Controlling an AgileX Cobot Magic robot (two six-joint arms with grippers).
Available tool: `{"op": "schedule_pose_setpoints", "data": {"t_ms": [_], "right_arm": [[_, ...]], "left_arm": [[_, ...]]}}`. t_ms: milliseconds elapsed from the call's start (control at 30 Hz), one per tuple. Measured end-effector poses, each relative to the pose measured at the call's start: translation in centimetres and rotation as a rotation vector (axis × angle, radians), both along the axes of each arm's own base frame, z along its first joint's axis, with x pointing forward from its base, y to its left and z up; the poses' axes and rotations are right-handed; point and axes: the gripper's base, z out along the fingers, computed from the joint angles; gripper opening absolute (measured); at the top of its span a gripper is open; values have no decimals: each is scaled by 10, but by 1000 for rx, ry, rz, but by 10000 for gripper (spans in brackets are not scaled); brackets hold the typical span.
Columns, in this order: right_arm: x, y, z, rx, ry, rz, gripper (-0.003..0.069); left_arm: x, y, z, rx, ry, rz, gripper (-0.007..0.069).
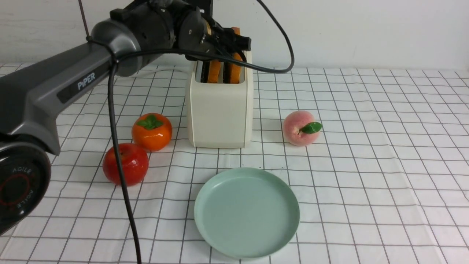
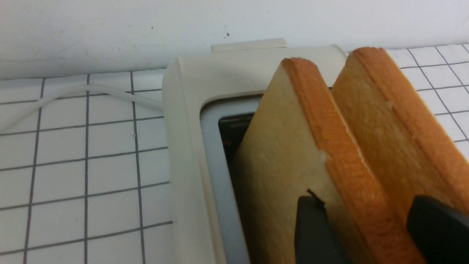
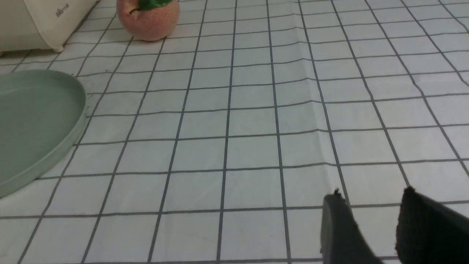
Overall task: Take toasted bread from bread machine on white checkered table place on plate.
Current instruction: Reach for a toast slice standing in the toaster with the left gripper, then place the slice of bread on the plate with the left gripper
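Robot test bench | bolted-together "PIPER" arm | checkered tabletop | plain white wall

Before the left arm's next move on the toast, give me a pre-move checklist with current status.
1. Left gripper fingers on either side of one toast slice: ok.
2. Firm grip on that slice: cannot tell; contact isn't clear.
3. Second toast slice outside the jaws: cannot tell; one finger sits close to it.
4. Toaster standing upright: ok.
5. Mint-green plate free of toast: ok.
6. Toast lifted out of the slots: not ok; both slices sit in them.
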Motion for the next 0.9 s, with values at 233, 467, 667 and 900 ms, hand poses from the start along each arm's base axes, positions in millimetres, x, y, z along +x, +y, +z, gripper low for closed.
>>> {"op": "schedule_pose_setpoints", "data": {"t_ms": [233,467,667,900], "right_arm": [[0,0,0,0,0,0,240],[0,0,0,0,0,0,240],[0,0,0,0,0,0,240],[0,0,0,0,0,0,240]], "left_arm": [[2,1,0,36,-33,-6,136],[-2,5,19,49,-72,1,94],[-44,25,114,-34,-249,11,94],[-137,60,196,-126,-182,-32,94]]}}
